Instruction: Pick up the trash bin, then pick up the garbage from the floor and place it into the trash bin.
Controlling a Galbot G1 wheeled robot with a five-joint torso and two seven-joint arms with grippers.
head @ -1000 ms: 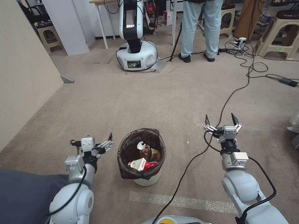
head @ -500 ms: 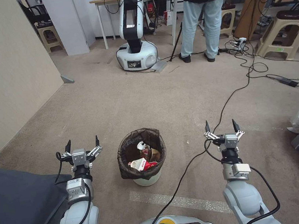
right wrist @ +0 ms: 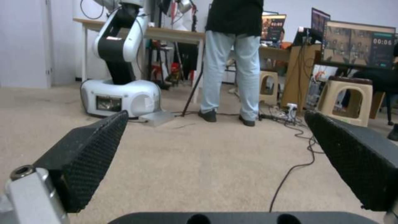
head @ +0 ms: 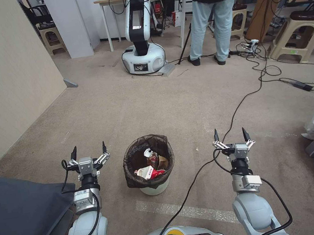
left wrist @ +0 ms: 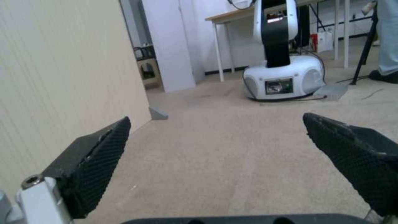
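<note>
**Mia:** Where is the small round white plastic trash bin point(head: 153, 190) with the dark brown see-through bag over its rim sitting?

**Ben:** It is sitting on the beige carpet floor point(head: 170, 104), right between the two arms. Red-and-white packets and crumpled wrappers point(head: 150, 169) are lying inside it.

**Mia:** What are the grippers doing?

**Ben:** The left gripper point(head: 88, 151) is hanging just beside the bin on one side, jaws spread wide and holding nothing. The right gripper point(head: 229, 134) is waiting farther off on the other side, jaws spread wide too.

**Mia:** Will the bin be hard to lift?

**Ben:** I am guessing it is light. The bag looks soft and slippery, so pinching the stiff rim through the bag seems best.

**Mia:** And the room?

**Ben:** A black cable point(head: 240, 103) is running across the carpet near the right arm. A cream wall panel point(head: 3, 76) is standing on the left, and a white robot base point(head: 144, 57) is parked far ahead.
</note>
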